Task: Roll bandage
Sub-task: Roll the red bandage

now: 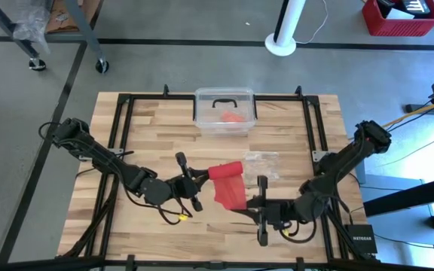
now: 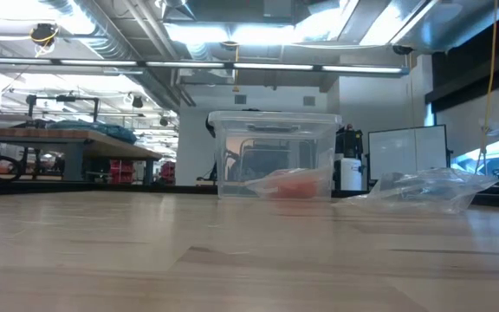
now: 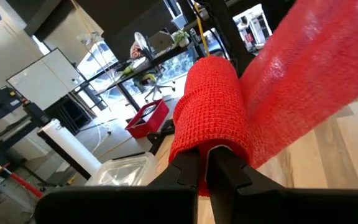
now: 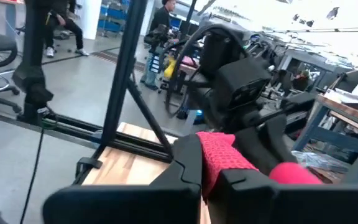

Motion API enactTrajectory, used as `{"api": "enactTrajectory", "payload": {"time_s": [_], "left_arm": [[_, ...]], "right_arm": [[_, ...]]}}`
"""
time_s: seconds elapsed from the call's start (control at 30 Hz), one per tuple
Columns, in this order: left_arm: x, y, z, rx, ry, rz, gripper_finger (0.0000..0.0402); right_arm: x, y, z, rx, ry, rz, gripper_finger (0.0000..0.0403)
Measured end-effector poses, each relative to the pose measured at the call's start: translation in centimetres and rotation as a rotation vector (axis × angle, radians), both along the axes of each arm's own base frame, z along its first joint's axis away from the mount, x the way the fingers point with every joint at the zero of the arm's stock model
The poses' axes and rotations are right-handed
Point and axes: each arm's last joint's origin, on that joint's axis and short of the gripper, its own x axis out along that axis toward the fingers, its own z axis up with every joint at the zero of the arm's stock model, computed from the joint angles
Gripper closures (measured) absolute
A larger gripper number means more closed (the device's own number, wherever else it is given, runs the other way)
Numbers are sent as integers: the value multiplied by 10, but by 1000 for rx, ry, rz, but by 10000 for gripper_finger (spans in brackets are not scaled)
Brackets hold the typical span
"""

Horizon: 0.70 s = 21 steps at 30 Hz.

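tension is deciding this wind: left gripper (image 1: 196,183) fingers are pinching the rolled end of the red bandage (image 1: 230,185) above mid-table while right gripper (image 1: 261,200) fingers are clamping its loose tail, so the strip is needing to run taut and square to the roll.

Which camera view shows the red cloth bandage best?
The left wrist view: the red cloth bandage fills it, roll and loose tail. The high view shows it small between both hands; the right wrist view a pinched end; the low view nothing.
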Motion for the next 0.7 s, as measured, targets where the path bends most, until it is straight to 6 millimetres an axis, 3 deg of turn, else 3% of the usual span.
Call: {"api": "enactTrajectory", "payload": {"time_s": [0.23,0.5,0.7], "left_arm": [[0,0,-1,4,5,1,398],[-1,-5,-2,19,20,-39,398],[-7,-15,-2,83,49,-78,398]], "right_arm": [[17,-17,26,-10,10,-70,398],[37,-53,53,-45,60,-210,395],[50,-85,50,22,165,-309,394]]}}
